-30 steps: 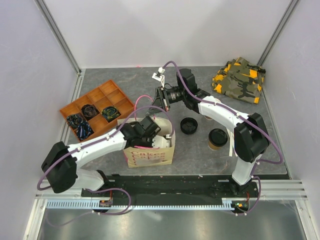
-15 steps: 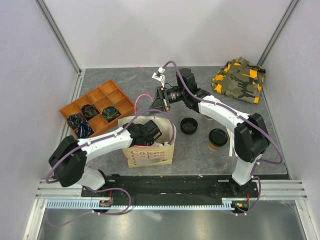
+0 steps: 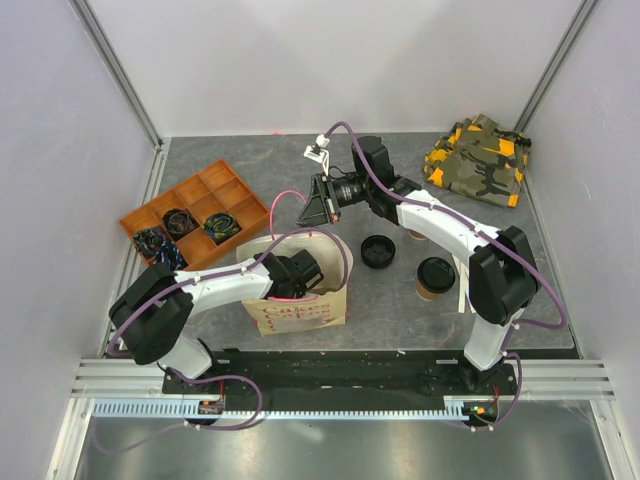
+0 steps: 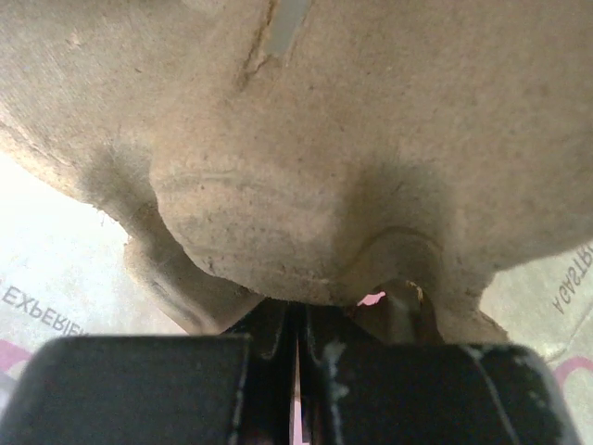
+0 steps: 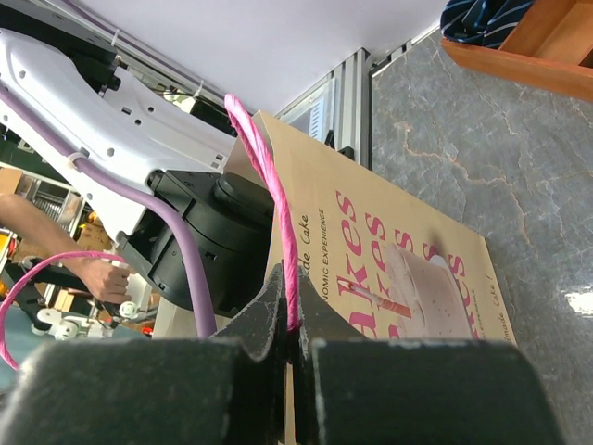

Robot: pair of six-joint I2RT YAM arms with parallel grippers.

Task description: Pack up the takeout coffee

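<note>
The takeout coffee [image 3: 436, 275], a tan cup under a black lid, stands upright on the table to the right of the bag, with no gripper on it. The brown paper bag [image 3: 300, 312] with pink lettering stands upright at front centre. My right gripper [image 3: 312, 210] hovers behind the bag, shut [image 5: 292, 315] on its pink cord handle [image 5: 278, 213] and holding it up. My left gripper [image 3: 298, 274] reaches down inside the bag. Its jaws [image 4: 296, 320] are shut, pressed close against the creased brown paper [image 4: 352, 139]. Nothing shows clearly held in them.
A loose black lid [image 3: 378, 250] lies between the bag and the coffee. An orange divider tray [image 3: 232, 187] with several dark bands sits at the left. A camouflage cloth [image 3: 480, 160] lies at the back right. Grey walls close in both sides.
The left arm has swung lower and rightward, sinking its gripper deeper into the bag. The right gripper has stayed in place, still holding the handle.
</note>
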